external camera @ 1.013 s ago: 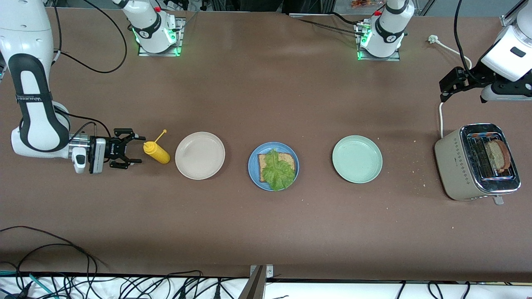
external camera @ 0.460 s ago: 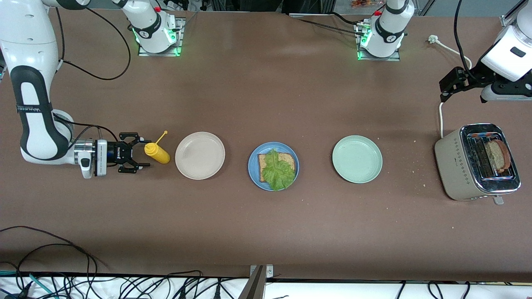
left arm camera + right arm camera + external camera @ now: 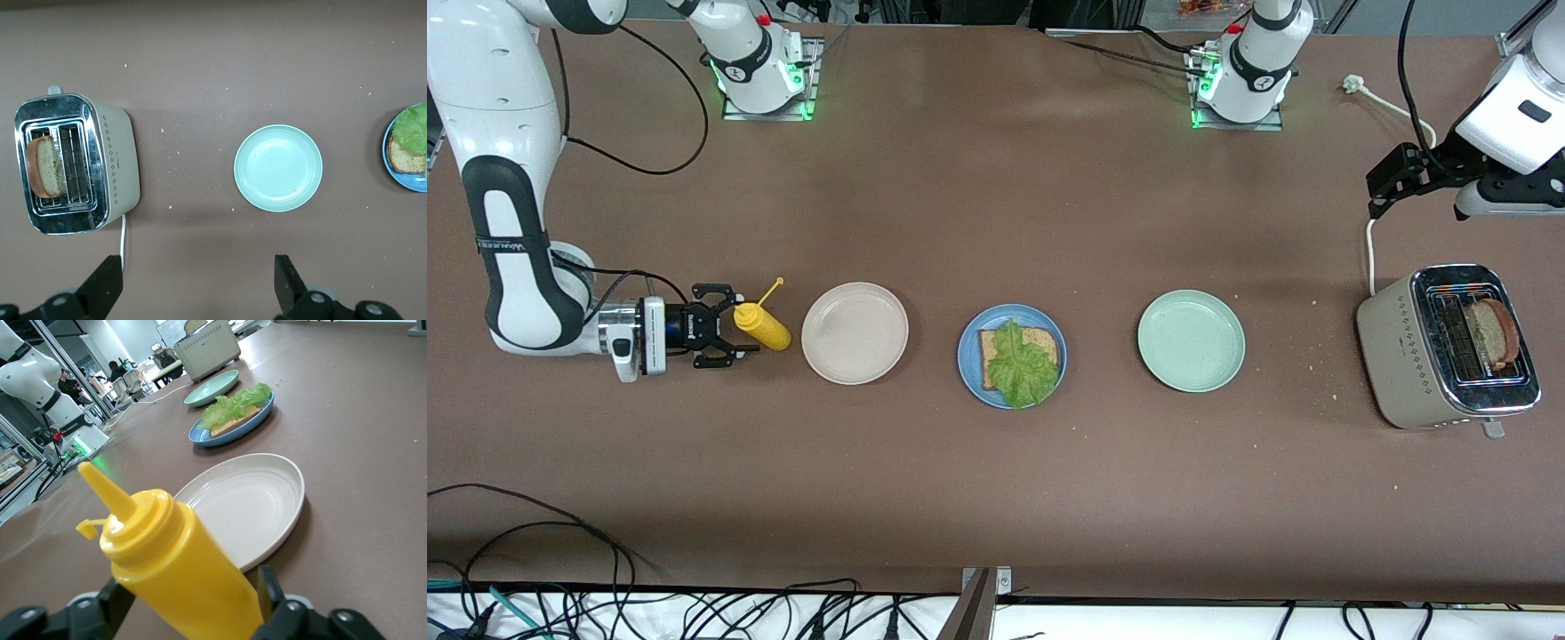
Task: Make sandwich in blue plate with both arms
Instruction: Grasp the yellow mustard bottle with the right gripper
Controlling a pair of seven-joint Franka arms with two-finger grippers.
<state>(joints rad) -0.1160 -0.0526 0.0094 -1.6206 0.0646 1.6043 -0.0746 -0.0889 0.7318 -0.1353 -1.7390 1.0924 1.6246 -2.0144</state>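
The blue plate [image 3: 968, 356] holds one slice of toasted bread [image 3: 1043, 339] with a green lettuce leaf [image 3: 1020, 365] on it. A second slice [image 3: 1490, 331] stands in the toaster [image 3: 1403, 354]. My right gripper [image 3: 738, 324] is low at the table, open, its fingers on either side of the base of a yellow squeeze bottle [image 3: 763, 327]; in the right wrist view the bottle [image 3: 180, 573] fills the space between the fingers of the gripper [image 3: 193, 603]. My left gripper [image 3: 1376, 196] is open and empty, up over the table beside the toaster; it also shows in its wrist view [image 3: 197, 273].
A beige plate [image 3: 855, 332] lies between the bottle and the blue plate. A pale green plate [image 3: 1191, 340] lies between the blue plate and the toaster. The toaster's white cord [image 3: 1371, 258] runs toward the back of the table. Crumbs are scattered near the toaster.
My right gripper has moved along the table toward the yellow bottle, and its open fingers now straddle the bottle's base. The left arm has not moved.
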